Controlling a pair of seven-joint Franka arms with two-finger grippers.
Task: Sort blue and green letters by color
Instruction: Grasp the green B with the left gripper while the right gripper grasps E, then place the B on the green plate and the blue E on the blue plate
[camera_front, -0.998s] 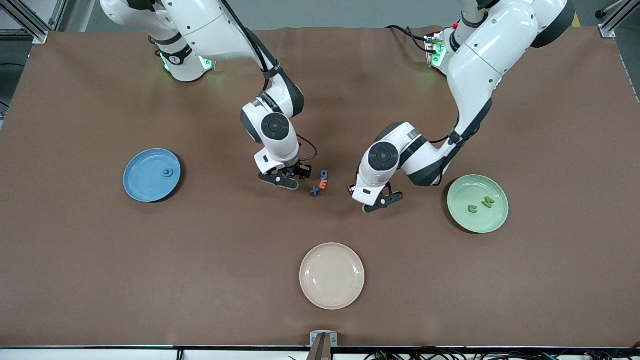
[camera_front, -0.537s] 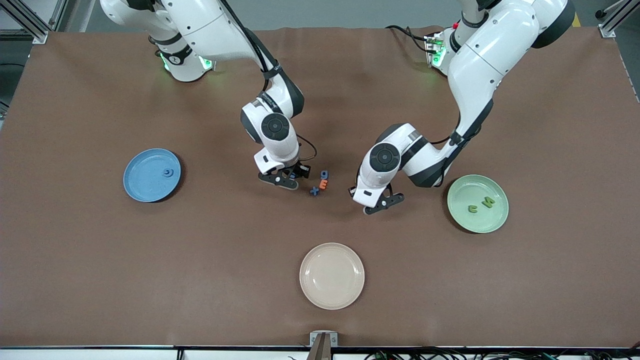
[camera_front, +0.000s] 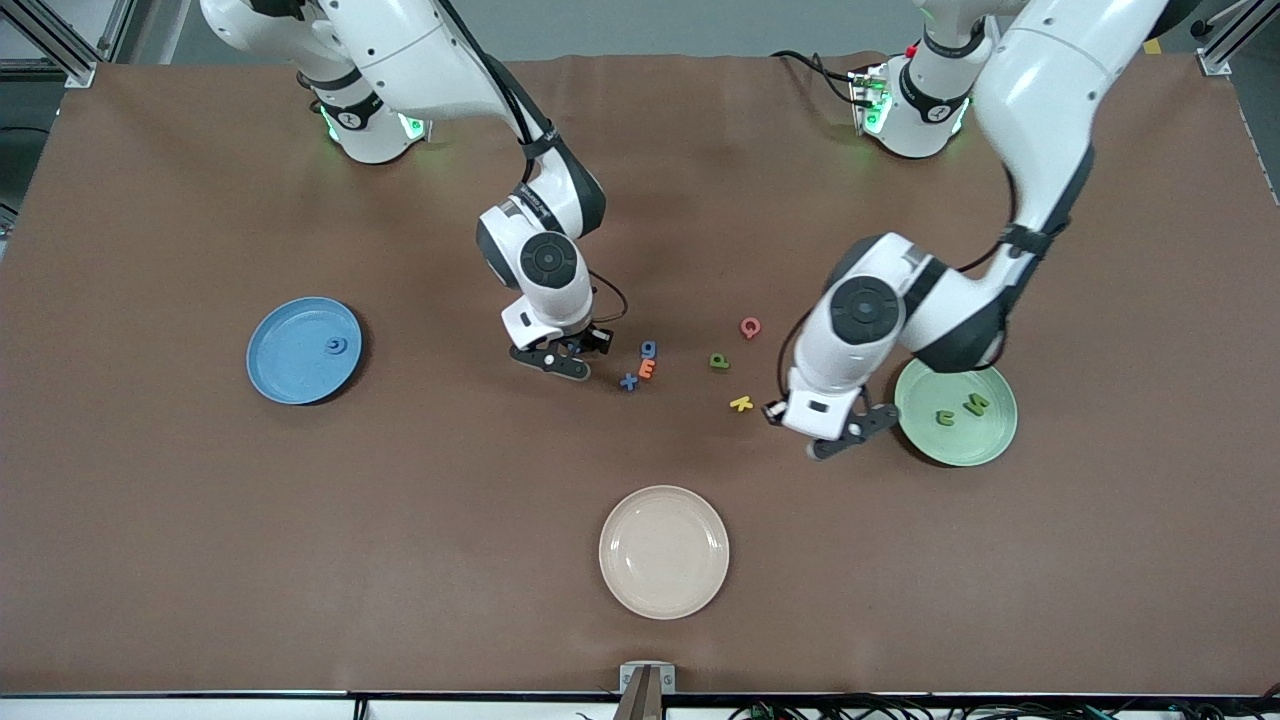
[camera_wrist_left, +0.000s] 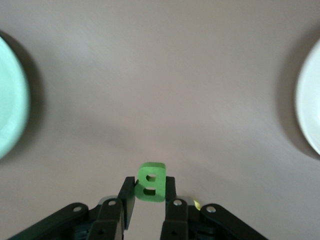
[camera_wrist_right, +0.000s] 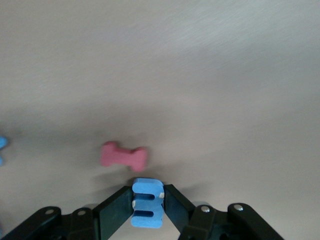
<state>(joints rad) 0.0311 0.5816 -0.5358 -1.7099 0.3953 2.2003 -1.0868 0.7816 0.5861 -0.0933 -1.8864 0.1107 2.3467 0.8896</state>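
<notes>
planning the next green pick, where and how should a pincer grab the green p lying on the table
The green p lies flat and tiny beside the yellow letter and pink letter. Come straight down from above and pinch across its straight stem's edges; its flat pose leaves only thin sides to grip.

You are looking at a robotics lab, not a home or a shop. Two white Franka arms (camera_front: 400, 60) (camera_front: 1040, 90) are bolted down along one edge of a wide table (camera_front: 200, 560) covered with a plain brown mat, their bases glowing with green status lights. Aluminium frame struts (camera_front: 60, 40) stand at the table's corners. Black cables (camera_front: 820, 70) trail across the mat to the left arm's base, and more cables (camera_front: 900, 710) bundle under the edge nearest the front camera, where a small metal bracket (camera_front: 647, 680) is clamped. The floor past the table is bare grey.
</notes>
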